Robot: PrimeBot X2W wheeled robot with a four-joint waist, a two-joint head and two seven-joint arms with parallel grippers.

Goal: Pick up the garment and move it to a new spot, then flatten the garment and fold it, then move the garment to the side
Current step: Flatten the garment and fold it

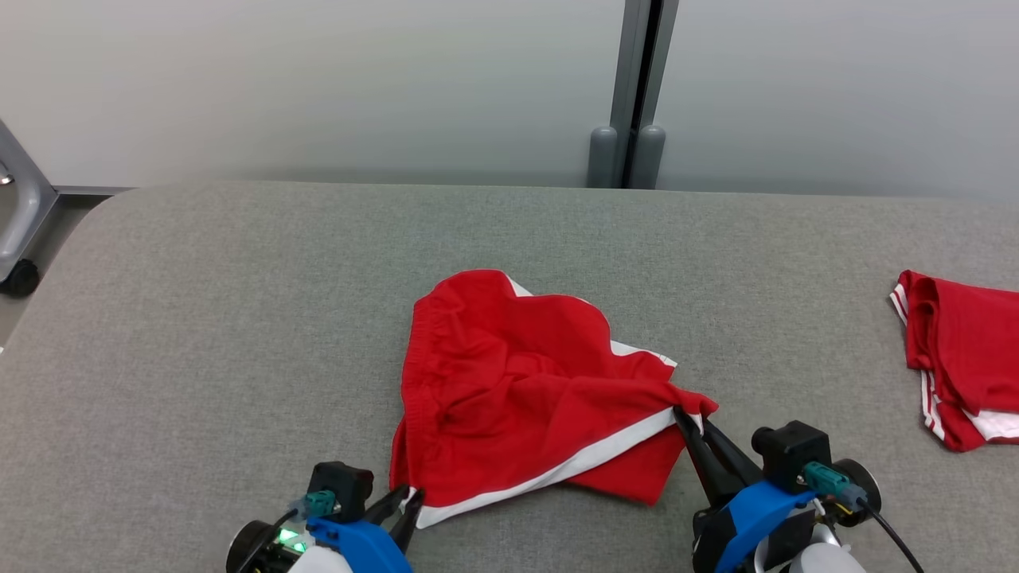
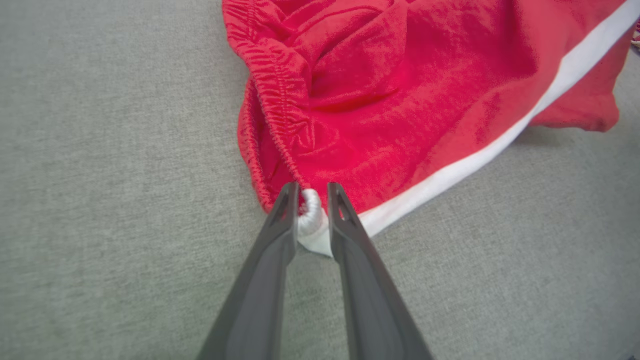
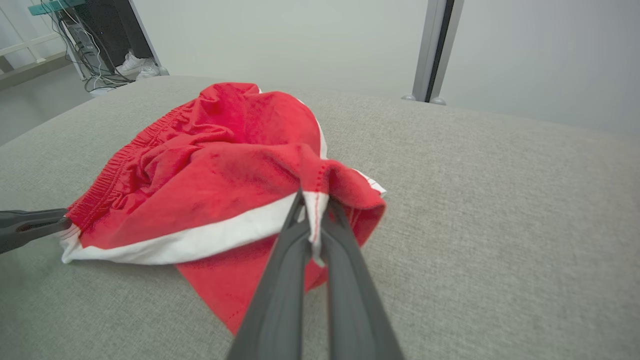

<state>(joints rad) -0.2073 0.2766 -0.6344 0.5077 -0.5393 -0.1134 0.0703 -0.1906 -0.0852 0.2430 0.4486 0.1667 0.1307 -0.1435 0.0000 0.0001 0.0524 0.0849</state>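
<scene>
A red garment (image 1: 517, 382) with a white stripe and an elastic waistband lies crumpled in the middle of the grey padded table (image 1: 199, 318). My left gripper (image 1: 406, 505) is at its near left corner. In the left wrist view the garment (image 2: 400, 90) has its white corner bunched between the fingers of the left gripper (image 2: 312, 192), which is closing on it. My right gripper (image 1: 689, 418) is shut on the garment's right corner. The right wrist view shows that gripper (image 3: 312, 200) pinching the striped hem, with the garment (image 3: 215, 165) slightly lifted there.
A second red and white garment (image 1: 963, 358) lies folded at the table's right edge. A grey post (image 1: 633, 151) stands behind the table against a pale wall. A wheeled metal frame (image 1: 20, 239) sits off the table's left corner.
</scene>
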